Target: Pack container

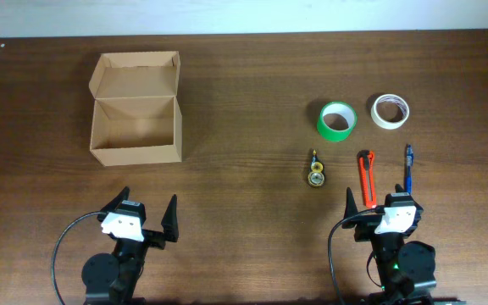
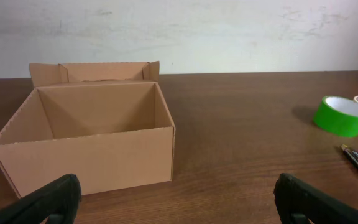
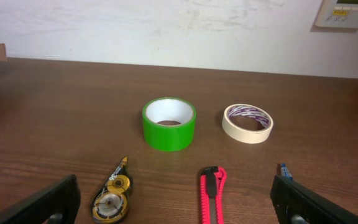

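Left end effector (image 1: 148, 205): jaws spread wide, nothing between them, nothing touched. It hovers well above the counter (image 1: 244, 76), just in front of the container (image 1: 135, 153).

Right end effector (image 1: 375, 202): likewise released and fully spread, empty. It sits at the near edge, facing the loose items.

Container: left half of the counter, well apart from the items. Its flap lid (image 1: 135, 74) is folded back on the far side, and the left wrist view shows a bare interior.

Items, right half of the counter:
- Nearest the right arm: correction-tape dispenser (image 3: 112, 202), red cutter (image 3: 212, 199), blue pen (image 1: 408, 167), side by side and apart.
- Beyond them: green tape roll (image 3: 169, 134) and cream tape roll (image 3: 244, 134), flat on the counter, near each other, not touching.

Step in hand (judgement): the very start of packing. Nothing is loaded and no grasp has begun.

Next move (judgement): the right arm is best placed for the first pick.
- The cutter lies almost between its jaws.
- That calls for a descent, closing across the narrow body, then a long carry leftward to the open box.
- Thin flat items may slip, so a low, centred grip is needed.
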